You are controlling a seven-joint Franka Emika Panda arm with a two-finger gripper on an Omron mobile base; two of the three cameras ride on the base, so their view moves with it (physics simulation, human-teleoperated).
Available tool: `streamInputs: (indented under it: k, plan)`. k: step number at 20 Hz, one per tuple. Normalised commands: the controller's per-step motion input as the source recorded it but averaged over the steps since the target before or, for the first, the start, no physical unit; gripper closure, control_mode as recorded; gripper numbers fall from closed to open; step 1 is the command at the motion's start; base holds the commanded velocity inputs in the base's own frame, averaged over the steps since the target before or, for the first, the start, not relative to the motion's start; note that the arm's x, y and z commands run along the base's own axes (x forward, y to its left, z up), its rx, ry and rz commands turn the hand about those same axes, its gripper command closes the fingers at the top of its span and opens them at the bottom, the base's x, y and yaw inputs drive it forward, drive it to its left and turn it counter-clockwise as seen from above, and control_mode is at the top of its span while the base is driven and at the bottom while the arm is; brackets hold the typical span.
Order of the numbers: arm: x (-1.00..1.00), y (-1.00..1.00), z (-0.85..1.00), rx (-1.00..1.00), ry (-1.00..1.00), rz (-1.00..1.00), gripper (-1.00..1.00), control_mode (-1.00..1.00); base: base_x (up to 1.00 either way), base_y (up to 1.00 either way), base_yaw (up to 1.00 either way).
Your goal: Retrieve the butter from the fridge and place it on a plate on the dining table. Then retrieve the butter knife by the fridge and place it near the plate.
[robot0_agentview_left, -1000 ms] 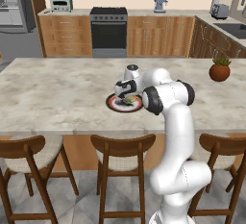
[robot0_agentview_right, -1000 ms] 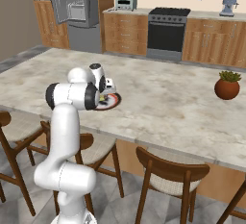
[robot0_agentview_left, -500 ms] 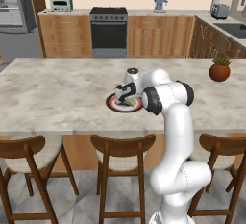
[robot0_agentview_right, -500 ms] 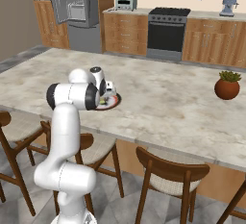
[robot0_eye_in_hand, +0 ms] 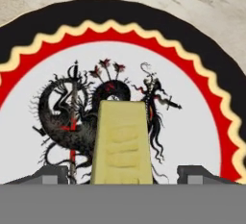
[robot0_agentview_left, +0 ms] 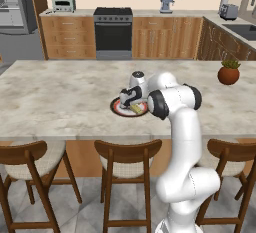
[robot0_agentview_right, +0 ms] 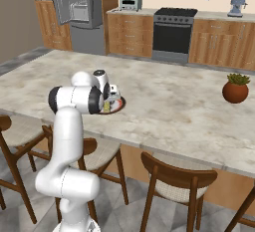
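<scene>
butter (robot0_eye_in_hand: 122,141): it lies on the white centre of the plate (robot0_eye_in_hand: 202,122), directly under my end effector (robot0_eye_in_hand: 122,175), between my two fingertips (robot0_eye_in_hand: 50,174). Seen along my hand, its long axis runs straight away from me, toward the far rim of the plate.

end effector: my fingertips stand apart on either side of the butter with white plate showing between each tip and the stick, so I judge I have let go and hold nothing. In the left base view my end effector (robot0_agentview_left: 131,97) hangs low over the plate (robot0_agentview_left: 120,111), and the butter (robot0_agentview_left: 136,108) shows as a yellow patch on the near side of it.

plate: it rests on the desk (robot0_agentview_left: 60,97), on the side near the chairs (robot0_agentview_left: 127,159), well apart from the potted plant (robot0_agentview_left: 228,72) at the desk's right end.

since half a second ago: in both base views my arm and the plate sit in the same place; the butter has come down flat onto the plate, toward its near side. The other change is in my grip, which I judge has widened off the stick.

coming move: I judge the butter part is done. The way out is straight up off the plate, along the butter's long sides, so my tips do not drag it. The fridge (robot0_agentview_right: 74,2) lies far beyond the plate, at the back left of the right base view, and the knife should be near it; I cannot make it out from here.
</scene>
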Motion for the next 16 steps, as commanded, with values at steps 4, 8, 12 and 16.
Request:
streamInputs:
  k: [4, 8, 12, 16]
  plan:
    - [0.00, 0.00, 0.00, 0.00, 0.01, 0.00, -1.00, -1.00, 0.00, 0.00, 0.00]
    - [-0.11, 0.00, 0.32, -0.01, 0.06, 0.00, -1.00, -1.00, 0.00, 0.00, 0.00]
    - [-0.71, 0.00, 0.93, 0.00, 0.01, 0.00, -1.00, -1.00, 0.00, 0.00, 0.00]
    - [-0.83, 0.00, 1.00, 0.01, 0.04, 0.00, -1.00, -1.00, 0.00, 0.00, 0.00]
